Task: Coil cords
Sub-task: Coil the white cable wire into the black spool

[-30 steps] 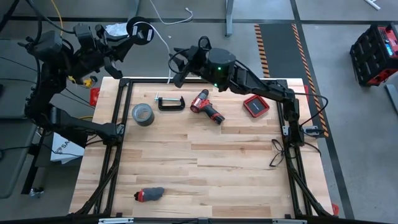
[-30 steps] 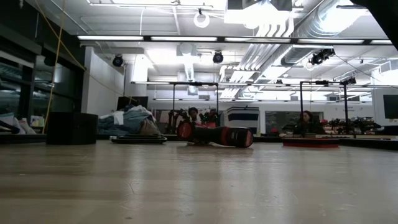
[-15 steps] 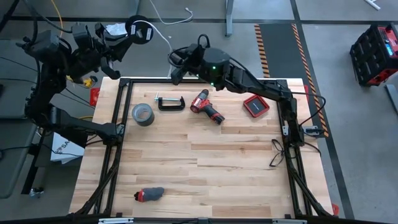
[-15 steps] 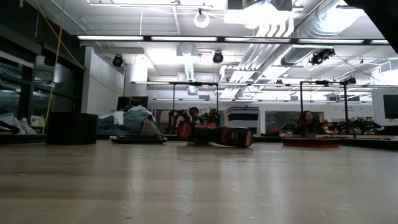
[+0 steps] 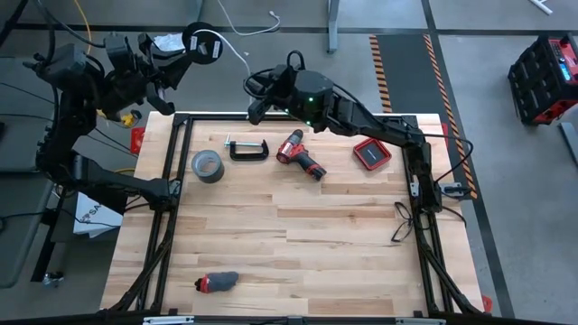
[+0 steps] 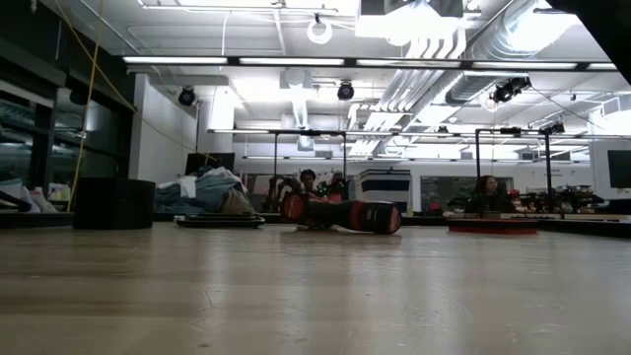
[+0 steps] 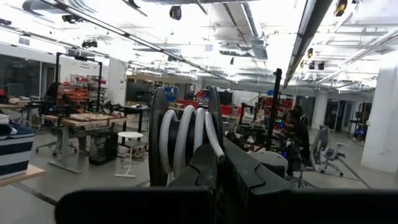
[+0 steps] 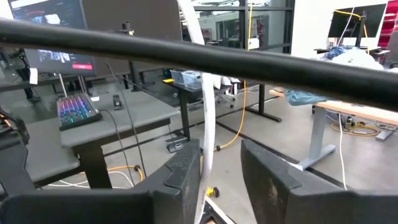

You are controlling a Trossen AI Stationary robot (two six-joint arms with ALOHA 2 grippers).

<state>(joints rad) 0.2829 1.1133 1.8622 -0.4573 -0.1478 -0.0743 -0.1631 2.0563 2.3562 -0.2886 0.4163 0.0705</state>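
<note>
The thin white cable (image 5: 237, 63) ends on a small round black disc (image 5: 203, 42) with a pale centre, held up beyond the table's far left corner. In the left wrist view the disc (image 7: 186, 134) is a spool with several white turns on it. My left gripper (image 5: 190, 52) is shut on it. From the disc the cable runs to my right gripper (image 5: 254, 97) at the far edge. There it passes through the gap between the open fingers (image 8: 217, 158). I cannot tell whether it touches them. My left gripper holds the disc by its lower part (image 7: 208, 163), between its two fingers. The fingers themselves hide the exact place of contact. The disc stands on edge beyond the fingertips, lifted clear of the table, with the cable wound round its middle.
On the table lie a grey tape roll (image 5: 207, 165), a black C-clamp (image 5: 248, 147), a red drill (image 5: 301, 155), a red box (image 5: 371, 153) and a small red and black thing (image 5: 217, 282) near the front. A plain white cable (image 5: 257, 25) and a yellow cord (image 5: 79, 18) lie beyond the table.
My right gripper has gone a little toward the table's far left along the white cable, then kept still. The disc has stayed in my left gripper at about the same place.
</note>
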